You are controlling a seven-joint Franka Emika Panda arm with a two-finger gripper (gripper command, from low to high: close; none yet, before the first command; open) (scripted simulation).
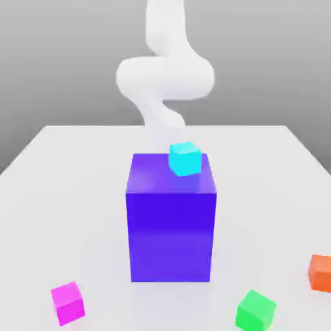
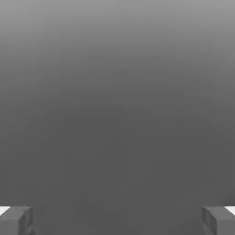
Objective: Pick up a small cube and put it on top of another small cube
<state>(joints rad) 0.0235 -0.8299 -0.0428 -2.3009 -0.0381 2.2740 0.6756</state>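
Exterior view: my arm (image 1: 165,74), white and blurred, rises behind the block (image 1: 170,220) at the far middle of the counter (image 1: 58,194); the block, blue-purple and tall, stands upright at the counter's centre; a cyan cube (image 1: 185,159) sits on the block's top face, toward its far edge and slightly to the exterior view's right, turned a little against the block's sides. The pink cube (image 1: 68,302) lies on the counter near the front edge, toward the exterior view's left, well apart from the block; the green cube (image 1: 255,311) lies near the front edge toward the exterior view's right, likewise on the counter and well apart from the pink one, the block standing between and behind them; an orange cube (image 1: 320,272) rests at the exterior view's right margin, near the green cube but not touching it, partly cut by the frame.

Hand view: my fingers (image 2: 117,220) appear as two grey tips at opposite sides of the picture, spread wide and released, with nothing between them; one fingertip (image 2: 16,220) shows at one corner, the other at the opposite corner; behind them lies a plain grey backdrop.
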